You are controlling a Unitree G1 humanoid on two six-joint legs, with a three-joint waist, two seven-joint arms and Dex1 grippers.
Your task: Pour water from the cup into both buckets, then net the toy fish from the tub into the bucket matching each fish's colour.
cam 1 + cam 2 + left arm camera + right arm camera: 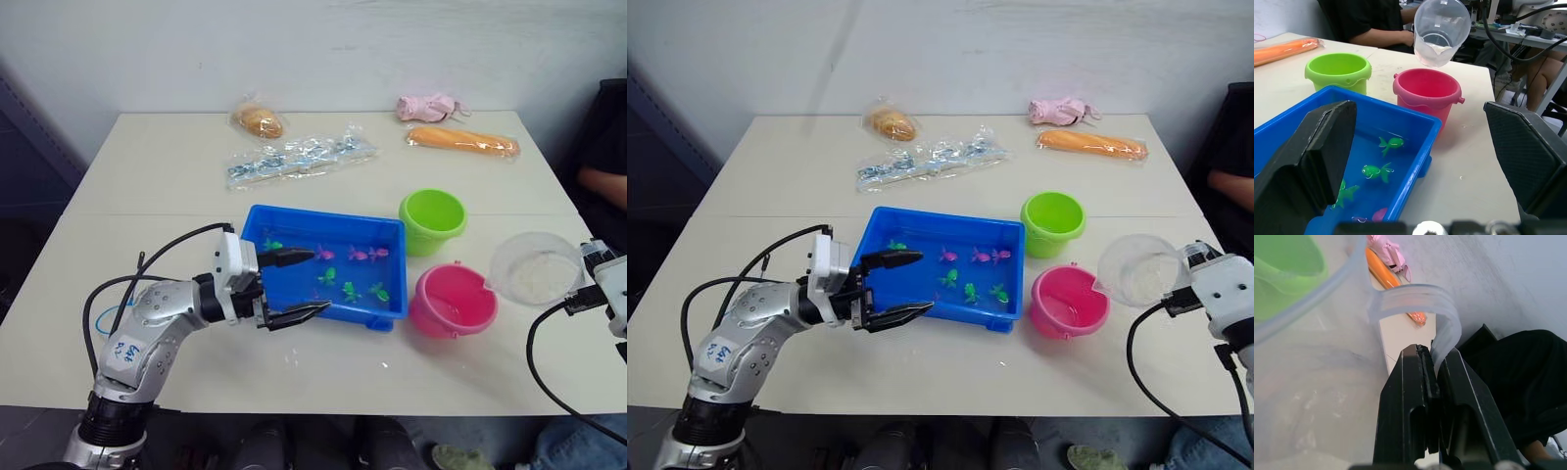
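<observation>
While the right claw (1432,382) pinches the cup (536,267) by its handle at the right of the frame, tilted just beside the pink bucket (453,301), the lip should be brought squarely over that rim and tipped slowly. Near the green bucket (432,217), the blue tub (294,217) holds the toy fish (350,291). At the tub's lower-left corner, the left claw (296,286) gapes wide, empty. How much water remains is hard to judge.
</observation>
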